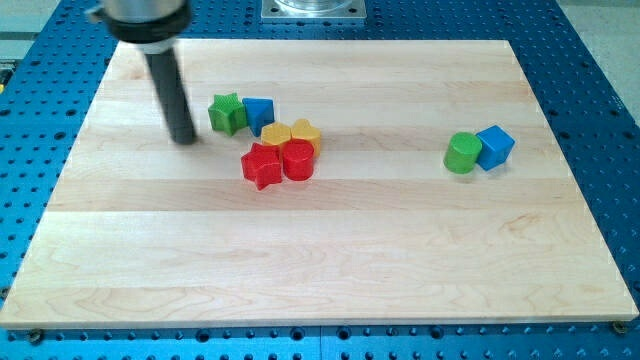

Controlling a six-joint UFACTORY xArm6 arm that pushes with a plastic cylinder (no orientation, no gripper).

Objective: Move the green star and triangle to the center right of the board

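Note:
The green star lies at the upper left of the wooden board, touching a blue triangle on its right. My tip rests on the board just left of the green star, a small gap apart. One triangle can be made out. A green cylinder stands at the view's right, touching a blue block.
A yellow heart and a yellow block sit below the blue triangle. A red star and a red cylinder lie just below them. A blue perforated table surrounds the board.

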